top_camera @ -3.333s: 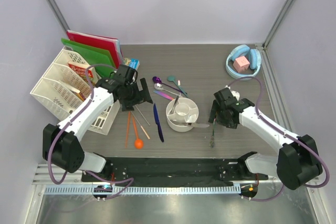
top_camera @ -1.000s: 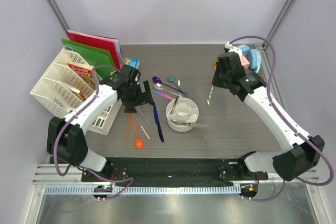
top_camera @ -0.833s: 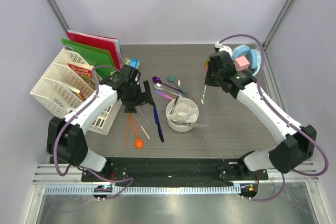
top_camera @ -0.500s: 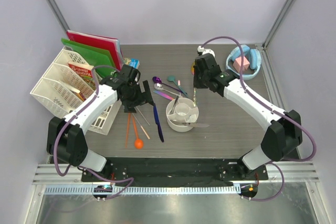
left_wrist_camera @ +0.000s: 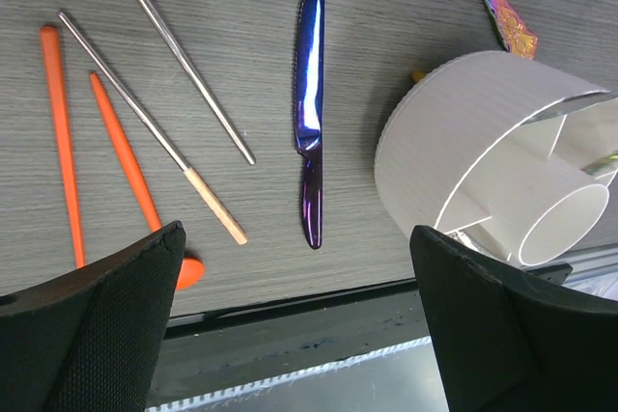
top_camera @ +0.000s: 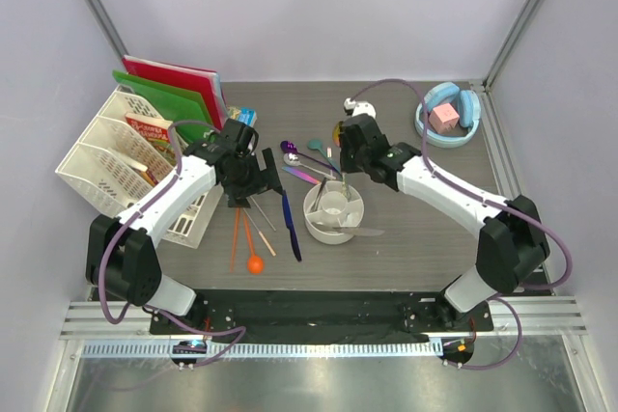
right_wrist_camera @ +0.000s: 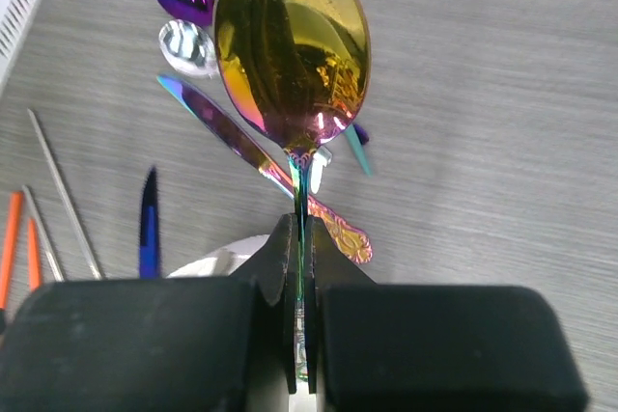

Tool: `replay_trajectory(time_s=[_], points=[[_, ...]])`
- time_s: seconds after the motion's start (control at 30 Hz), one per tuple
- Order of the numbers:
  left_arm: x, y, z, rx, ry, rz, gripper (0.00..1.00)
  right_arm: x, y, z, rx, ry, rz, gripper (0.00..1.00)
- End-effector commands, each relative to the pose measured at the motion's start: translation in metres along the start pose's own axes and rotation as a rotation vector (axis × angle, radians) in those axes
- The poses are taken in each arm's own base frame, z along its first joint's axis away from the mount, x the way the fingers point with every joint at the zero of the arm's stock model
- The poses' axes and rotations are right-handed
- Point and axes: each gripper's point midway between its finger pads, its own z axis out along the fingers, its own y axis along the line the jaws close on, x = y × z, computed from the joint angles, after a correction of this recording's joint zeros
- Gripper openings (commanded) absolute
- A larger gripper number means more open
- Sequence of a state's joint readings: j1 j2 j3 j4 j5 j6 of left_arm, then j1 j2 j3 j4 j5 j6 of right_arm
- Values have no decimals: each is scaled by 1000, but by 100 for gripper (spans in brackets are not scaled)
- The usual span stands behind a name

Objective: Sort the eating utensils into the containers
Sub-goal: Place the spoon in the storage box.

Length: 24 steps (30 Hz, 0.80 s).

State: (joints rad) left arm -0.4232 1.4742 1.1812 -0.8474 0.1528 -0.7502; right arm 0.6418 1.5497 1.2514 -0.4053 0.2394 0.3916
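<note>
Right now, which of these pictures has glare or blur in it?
Top view: even, soft light, faint shadows, all sharp. Left wrist view: a white glare streak runs along the knife, and the wide lens bulges the cup. Right wrist view: the spoon, close to the lens, mirrors gold and purple; the right gripper holding it looks soft.

My left arm [top_camera: 159, 202] runs from its elbow toward two o'clock with the wrist bent down. The left gripper [top_camera: 253, 178] hangs low, its fingers spread wide and nothing between them. My right arm [top_camera: 444, 190] stretches long from its elbow toward ten o'clock. The right gripper [right_wrist_camera: 300, 233] slants down, jaws pinched tight on the thin handle of an iridescent spoon [right_wrist_camera: 290, 45].
</note>
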Motion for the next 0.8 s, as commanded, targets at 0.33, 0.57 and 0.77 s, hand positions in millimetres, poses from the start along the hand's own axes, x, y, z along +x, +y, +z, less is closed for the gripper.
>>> replay_trajectory(time_s=[0.33, 0.57, 0.77], points=[[-2, 3, -7, -4, -17, 13, 98, 13, 7, 2, -43, -80, 11, 1], [-4, 1, -6, 6, -20, 13, 98, 25, 3, -10, -51, -100, 27, 1], [-6, -3, -3, 14, 3, 36, 98, 28, 0, -23, -69, -167, 59, 1]])
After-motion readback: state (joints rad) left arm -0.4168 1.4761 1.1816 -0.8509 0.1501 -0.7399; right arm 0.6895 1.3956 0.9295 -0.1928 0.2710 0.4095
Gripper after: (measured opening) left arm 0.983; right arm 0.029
